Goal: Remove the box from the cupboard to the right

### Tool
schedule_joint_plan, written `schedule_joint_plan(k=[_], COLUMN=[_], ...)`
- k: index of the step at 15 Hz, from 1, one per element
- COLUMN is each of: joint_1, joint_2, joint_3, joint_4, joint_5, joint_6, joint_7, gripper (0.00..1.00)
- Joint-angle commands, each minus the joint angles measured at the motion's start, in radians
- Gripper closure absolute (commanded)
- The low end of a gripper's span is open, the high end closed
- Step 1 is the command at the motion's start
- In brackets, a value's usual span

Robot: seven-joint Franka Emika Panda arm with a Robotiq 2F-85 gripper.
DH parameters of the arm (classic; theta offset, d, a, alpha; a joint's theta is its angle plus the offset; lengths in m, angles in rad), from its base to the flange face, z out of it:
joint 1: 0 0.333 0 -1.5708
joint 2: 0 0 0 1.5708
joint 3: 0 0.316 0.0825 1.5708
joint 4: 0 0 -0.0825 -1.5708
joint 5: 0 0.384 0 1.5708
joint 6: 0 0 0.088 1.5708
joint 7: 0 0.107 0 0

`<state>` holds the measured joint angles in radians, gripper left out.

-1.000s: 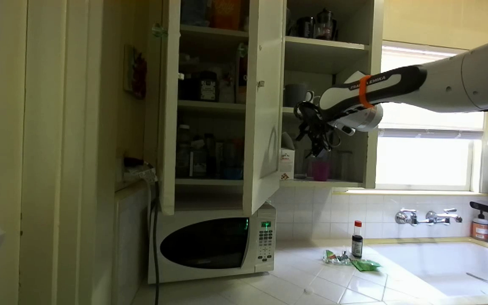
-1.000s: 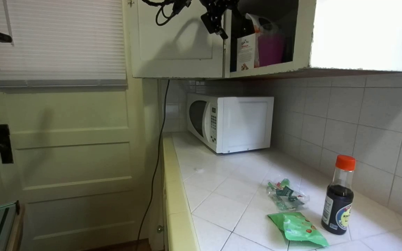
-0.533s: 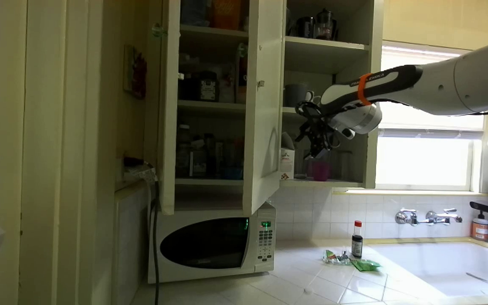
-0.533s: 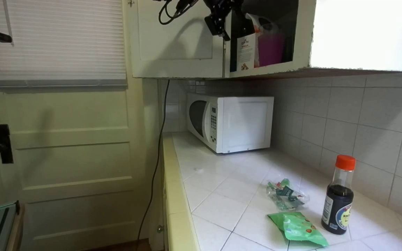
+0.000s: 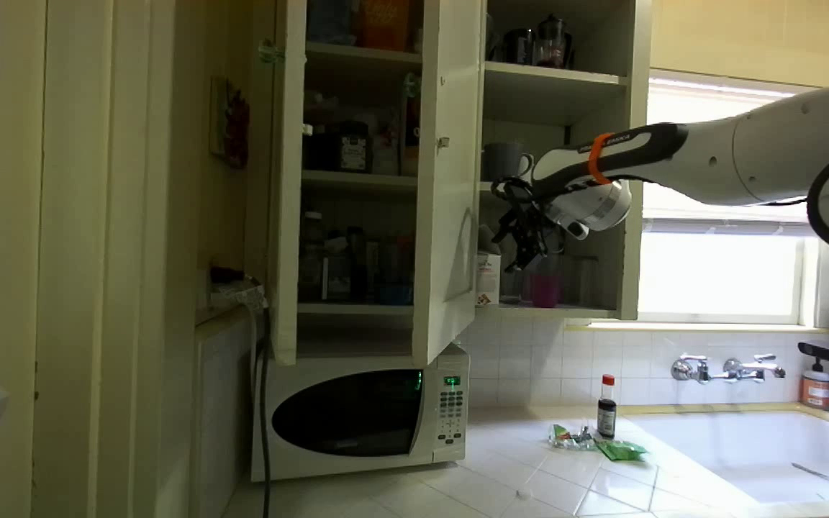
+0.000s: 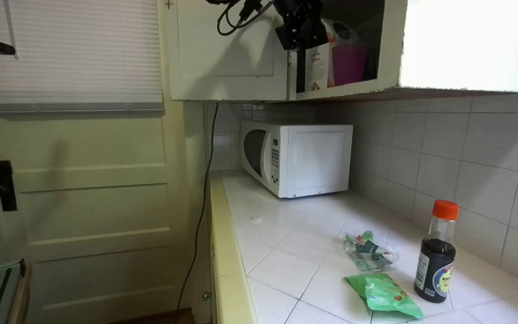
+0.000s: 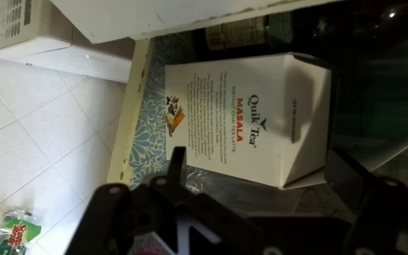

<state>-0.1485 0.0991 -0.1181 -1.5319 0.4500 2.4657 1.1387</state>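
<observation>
The box [image 5: 487, 279] is a white tea carton standing upright on the bottom shelf of the white cupboard [image 5: 628, 252], just inside its open door. In an exterior view the box [image 6: 319, 67] stands beside a pink cup, its top partly covered by my gripper [image 6: 301, 42]. In the wrist view the box [image 7: 221, 117] appears turned sideways, with its printed front and top facing the camera. My gripper [image 7: 259, 163] is open, its fingers wide apart near the box's side. Nothing is held. In an exterior view the gripper [image 5: 507, 253] is up and right of the box.
The open cupboard door [image 5: 450, 201] hangs left of the box. A pink cup [image 5: 545, 289] stands to its right. A dark bottle [image 7: 250, 32] lies beyond it. A grey mug [image 5: 504, 161] is one shelf up. The microwave [image 5: 357, 417] and a red-capped bottle [image 5: 606, 410] stand below.
The arm has moved leftward in an exterior view, bringing the gripper closer to the box. It now covers part of the box's top in an exterior view. The box has not moved.
</observation>
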Motion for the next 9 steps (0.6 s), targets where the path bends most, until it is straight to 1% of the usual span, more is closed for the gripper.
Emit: schedule_joint_plan(k=[1, 6, 9], joint_1=[-0.017, -0.039, -0.046], joint_2=[0.071, 0.13, 0.161], joint_3=[-0.004, 0.003, 0.004], joint_4=[0.097, 0.185, 0.237], joint_5=[0.053, 0.091, 0.086], joint_6=[-0.06, -0.133, -0.186], joint_7=[-0.034, -0.067, -0.066], gripper=[0.0, 0.0, 0.0])
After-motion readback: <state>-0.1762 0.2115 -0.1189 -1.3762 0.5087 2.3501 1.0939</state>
